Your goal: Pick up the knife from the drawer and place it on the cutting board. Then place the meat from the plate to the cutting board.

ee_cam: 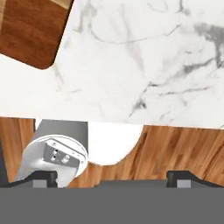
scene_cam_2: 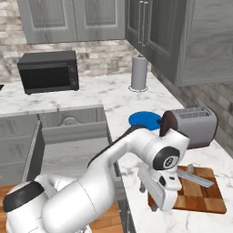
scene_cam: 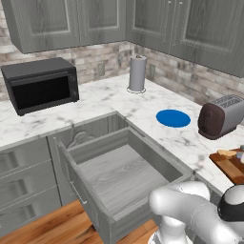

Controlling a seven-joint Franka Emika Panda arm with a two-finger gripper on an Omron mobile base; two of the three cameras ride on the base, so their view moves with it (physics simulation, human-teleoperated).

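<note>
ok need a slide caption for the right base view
Knife and meat lie on the cutting board beside the toaster; blue plate bare, drawer open.

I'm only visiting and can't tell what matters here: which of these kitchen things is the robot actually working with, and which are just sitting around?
Part of the job:
the drawer, pulled open
the knife, lying on the cutting board
the blue plate
the gripper, open

Just sitting around:
microwave
toaster
paper towel roll
</note>
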